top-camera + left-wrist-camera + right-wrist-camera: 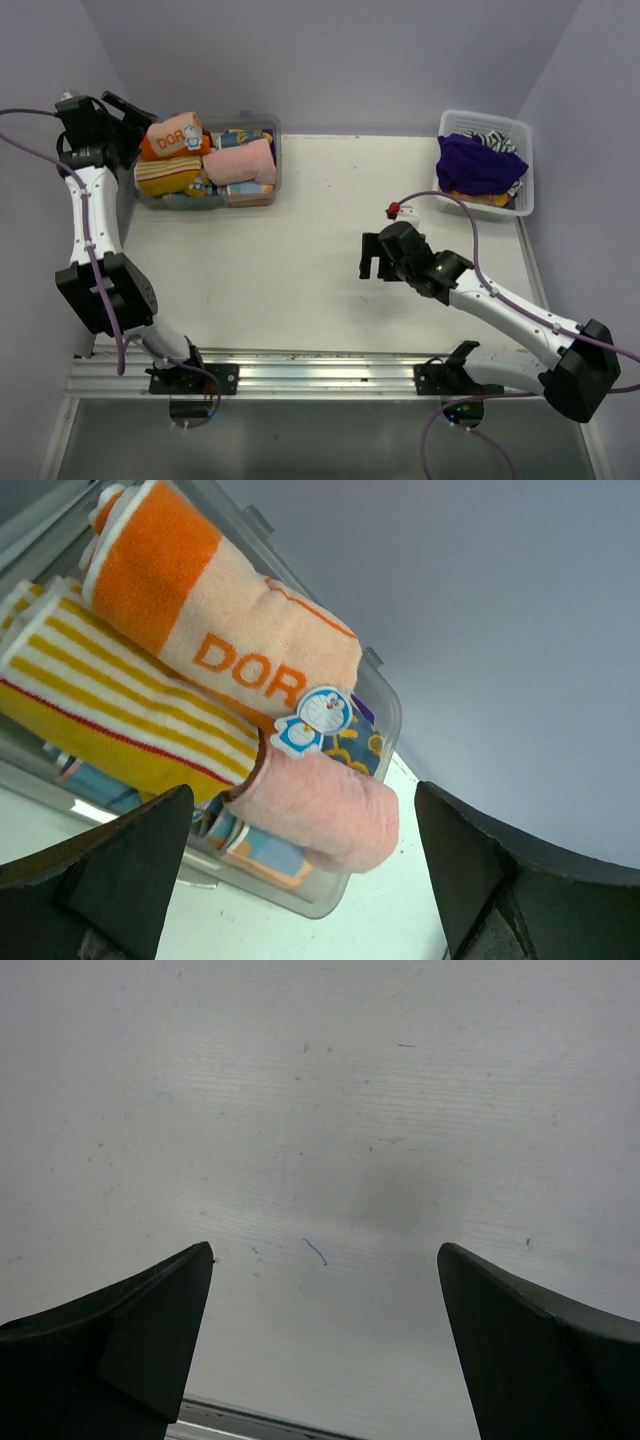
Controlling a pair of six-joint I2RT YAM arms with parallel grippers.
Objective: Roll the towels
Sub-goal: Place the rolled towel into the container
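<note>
Overhead and close left wrist share bin (277,160); right wrist faces table (350,1110).

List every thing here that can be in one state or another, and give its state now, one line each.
clear bin: lidless, packed with towels
white basket: open-topped, holding loose cloth
orange-and-cream towel: rolled, lying on top in the bin
striped yellow towel: rolled, in the bin
pink towel: rolled, in the bin
purple towel: unrolled, bunched in the basket
left gripper: open, empty
right gripper: open, empty
</note>
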